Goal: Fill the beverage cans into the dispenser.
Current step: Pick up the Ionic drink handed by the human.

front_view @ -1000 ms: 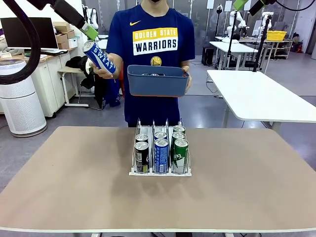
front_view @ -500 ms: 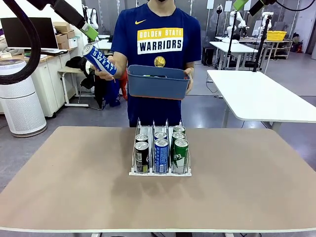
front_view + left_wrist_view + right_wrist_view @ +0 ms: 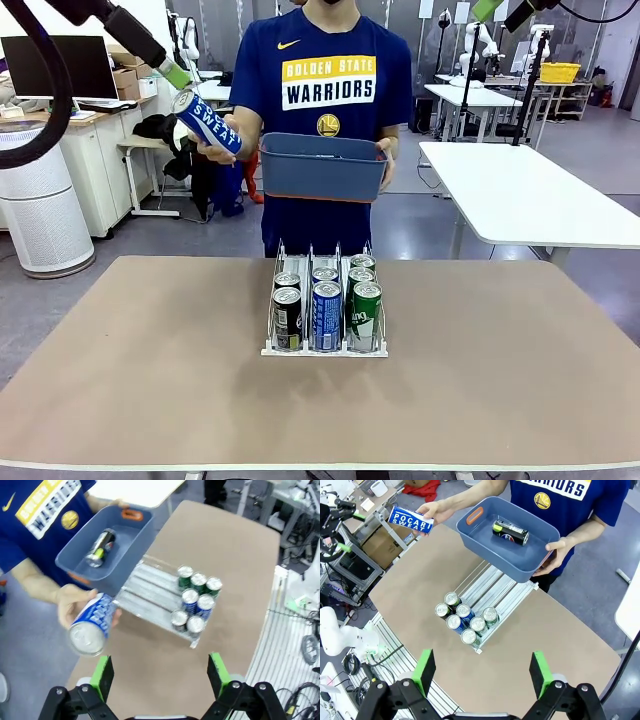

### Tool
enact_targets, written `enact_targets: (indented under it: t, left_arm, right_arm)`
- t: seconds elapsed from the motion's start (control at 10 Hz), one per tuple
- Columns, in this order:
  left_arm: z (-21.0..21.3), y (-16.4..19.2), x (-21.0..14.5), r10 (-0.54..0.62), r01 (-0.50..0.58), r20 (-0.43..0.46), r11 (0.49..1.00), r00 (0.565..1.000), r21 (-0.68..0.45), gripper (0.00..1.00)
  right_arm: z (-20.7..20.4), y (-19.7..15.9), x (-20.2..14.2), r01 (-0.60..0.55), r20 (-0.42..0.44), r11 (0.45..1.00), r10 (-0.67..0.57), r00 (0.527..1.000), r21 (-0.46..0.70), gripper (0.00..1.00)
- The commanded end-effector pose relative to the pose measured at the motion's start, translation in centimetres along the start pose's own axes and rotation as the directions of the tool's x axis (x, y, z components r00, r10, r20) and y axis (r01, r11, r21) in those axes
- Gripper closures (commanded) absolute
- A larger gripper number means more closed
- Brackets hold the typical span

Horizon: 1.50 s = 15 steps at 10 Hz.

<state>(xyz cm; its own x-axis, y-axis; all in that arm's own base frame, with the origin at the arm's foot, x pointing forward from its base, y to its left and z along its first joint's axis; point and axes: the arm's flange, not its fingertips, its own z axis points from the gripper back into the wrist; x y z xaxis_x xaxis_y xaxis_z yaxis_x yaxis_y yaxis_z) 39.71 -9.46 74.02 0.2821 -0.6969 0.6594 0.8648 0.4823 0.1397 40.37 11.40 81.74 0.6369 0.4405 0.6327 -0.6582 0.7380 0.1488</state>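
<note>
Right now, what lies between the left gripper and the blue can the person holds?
Nothing: in the left wrist view the open left gripper faces the blue can across empty air.

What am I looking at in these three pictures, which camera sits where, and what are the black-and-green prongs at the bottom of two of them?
Two robot arms share a brown table with a person. One picture comes from a fixed camera on the robot's side, looking across the table at the person. The other two come from cameras on the arms' wrists, looking down from high above. The prongs are the fingers of the left gripper and the right gripper, both open and holding nothing. On the table stands a white wire dispenser with seven cans at its robot-side end: two dark, two blue, three green. The person holds out a blue can in one hand. The other hand carries a blue-grey bin with one dark can lying in it.
</note>
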Motion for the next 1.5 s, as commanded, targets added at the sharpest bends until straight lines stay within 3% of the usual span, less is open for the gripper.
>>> enact_targets:
  t: [0.0, 0.4, 0.7, 0.8, 1.1, 1.3, 1.4]
  left_arm:
    - [-0.1, 0.4, 0.0, 0.014, -0.006, -0.085, 0.995, 0.996, 0.096, 0.0]
    - [-1.8, 2.6, -1.2, 0.035, -0.02, -0.07, 0.98, 0.997, 0.197, 0.0]
    - [-2.8, 3.4, -2.1, 0.079, -0.078, 0.001, 0.976, 0.997, 0.204, 0.0]
    - [-2.2, 3.4, -1.3, 0.046, -0.035, -0.058, 0.983, 0.997, 0.182, 0.0]
    - [-2.2, 3.4, -1.3, 0.046, -0.035, -0.058, 0.983, 0.997, 0.182, 0.0]
    - [-2.7, 4.4, -1.5, 0.062, -0.061, -0.001, 0.987, 0.998, 0.148, 0.0]
    - [-3.6, 5.3, -1.4, 0.069, -0.065, -0.011, 0.978, 0.998, 0.197, 0.0]
  right_arm:
    - [0.0, 0.0, 0.0, 0.0, 0.0, 1.0, 0.0, 1.0, 0.0, 0.0]
    - [0.0, 0.0, 0.0, 0.0, 0.0, 1.0, 0.0, 1.0, 0.0, 0.0]
    - [0.0, 0.0, 0.0, 0.0, 0.0, 1.0, 0.0, 1.0, 0.0, 0.0]
    - [0.0, 0.0, 0.0, 0.0, 0.0, 1.0, 0.0, 1.0, 0.0, 0.0]
    - [0.0, 0.0, 0.0, 0.0, 0.0, 1.0, 0.0, 1.0, 0.0, 0.0]
    - [0.0, 0.0, 0.0, 0.0, 0.0, 1.0, 0.0, 1.0, 0.0, 0.0]
    - [0.0, 0.0, 0.0, 0.0, 0.0, 1.0, 0.0, 1.0, 0.0, 0.0]
